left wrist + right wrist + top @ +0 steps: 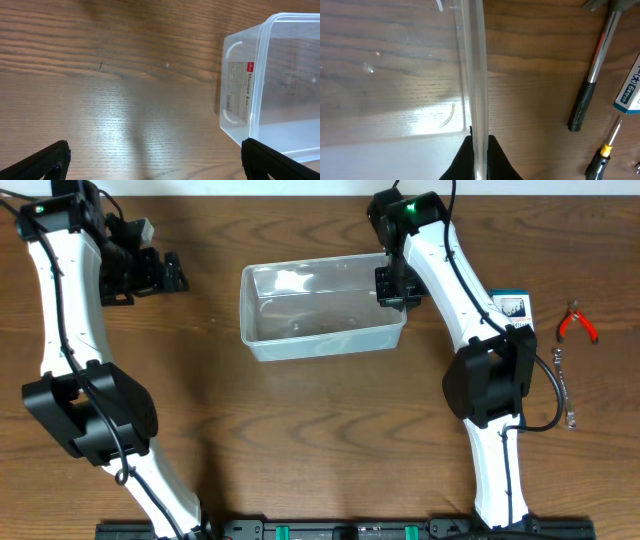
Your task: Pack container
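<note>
While my right claw (397, 290) pinches one wall of the container (310, 346), probably steadying it for packing, my left claw (160, 272) hangs open, empty.

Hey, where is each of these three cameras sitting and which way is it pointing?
Overhead: above the table, looking straight down on the container; left arm and right arm show.
Left wrist: well above the table, looking down at bare wood beside the container's labelled end; the open left gripper frames the bottom corners.
Right wrist: looking down the container's rim, pinched by the right gripper.
Shared: all see the container.
</note>
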### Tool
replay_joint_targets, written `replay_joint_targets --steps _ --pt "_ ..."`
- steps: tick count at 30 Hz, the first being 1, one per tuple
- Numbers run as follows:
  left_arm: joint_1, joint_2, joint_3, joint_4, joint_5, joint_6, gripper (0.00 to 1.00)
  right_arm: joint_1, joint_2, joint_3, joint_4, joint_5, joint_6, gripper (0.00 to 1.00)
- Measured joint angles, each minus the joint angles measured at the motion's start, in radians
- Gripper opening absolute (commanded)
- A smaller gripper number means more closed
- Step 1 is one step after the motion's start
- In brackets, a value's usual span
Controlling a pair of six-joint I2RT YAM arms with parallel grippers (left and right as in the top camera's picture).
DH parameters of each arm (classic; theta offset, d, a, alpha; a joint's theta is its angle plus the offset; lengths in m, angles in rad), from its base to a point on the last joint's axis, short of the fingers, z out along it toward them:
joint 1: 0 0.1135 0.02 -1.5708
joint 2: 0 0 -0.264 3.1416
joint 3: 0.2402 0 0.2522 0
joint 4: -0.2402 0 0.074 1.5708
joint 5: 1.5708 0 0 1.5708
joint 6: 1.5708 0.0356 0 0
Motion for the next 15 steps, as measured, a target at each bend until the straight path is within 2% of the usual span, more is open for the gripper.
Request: replay_joint_targets --steps 15 --pt "-0.003 0.0 0.0 0.0 0.0 0.0 0.98 0.0 0.0 -0.002 -0.057 0.009 0.008 0.01"
